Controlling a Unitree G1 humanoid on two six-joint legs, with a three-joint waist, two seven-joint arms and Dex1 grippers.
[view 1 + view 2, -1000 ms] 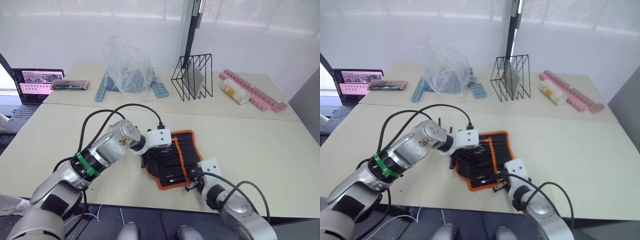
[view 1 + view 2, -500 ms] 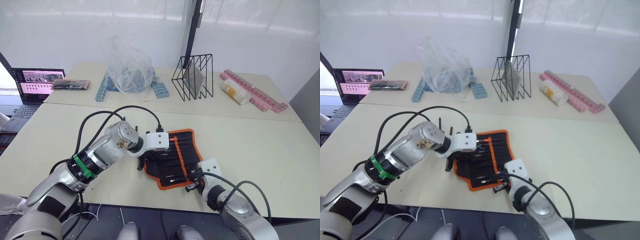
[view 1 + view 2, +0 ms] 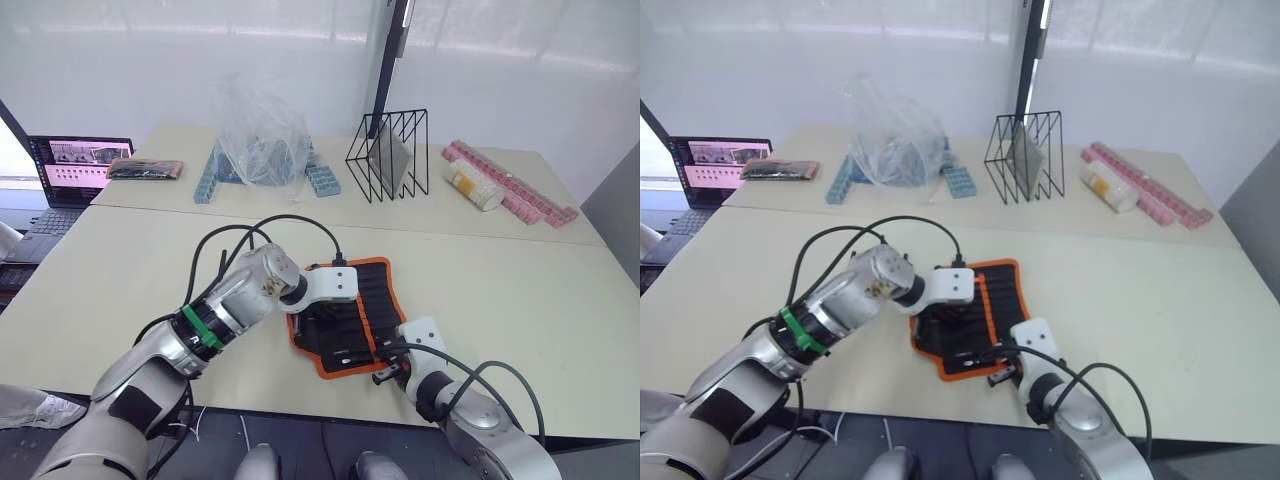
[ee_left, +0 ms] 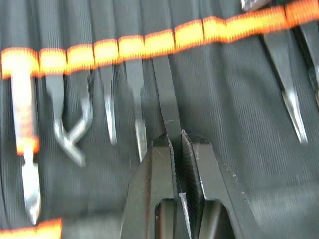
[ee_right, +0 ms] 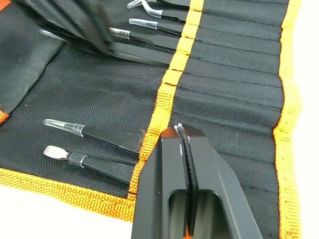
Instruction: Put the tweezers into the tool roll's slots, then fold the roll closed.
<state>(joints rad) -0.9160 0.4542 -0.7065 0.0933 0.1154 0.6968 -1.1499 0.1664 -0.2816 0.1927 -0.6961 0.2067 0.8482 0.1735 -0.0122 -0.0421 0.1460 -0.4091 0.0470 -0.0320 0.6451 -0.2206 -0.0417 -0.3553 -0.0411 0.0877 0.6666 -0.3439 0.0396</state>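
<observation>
Tweezers [image 4: 168, 107] sit pinched in your left gripper [image 4: 178, 149], half into a slot [image 4: 160, 42] of the open tool roll [image 3: 385, 305]: push straight along the pocket while your right gripper [image 5: 183, 137], fingers closed empty, pins the roll.

The tool roll [image 5: 234, 74] is of black woven cloth, matt and a little rough, with a ribbed grain. Its edge binding is orange woven tape, somewhat fuzzy at the threads. The slots [image 4: 149, 30] are of the same black cloth under an orange band. The tweezers [image 4: 168, 107] are dark metal with a dull, smooth finish, and some tips are bare silver metal that shines. Several tips wear clear plastic caps. The left gripper [image 4: 178, 149] has matt black fingers with fine ridges inside; the right gripper [image 5: 183, 144] looks alike. The table [image 3: 520, 290] is smooth, pale and matt.
</observation>
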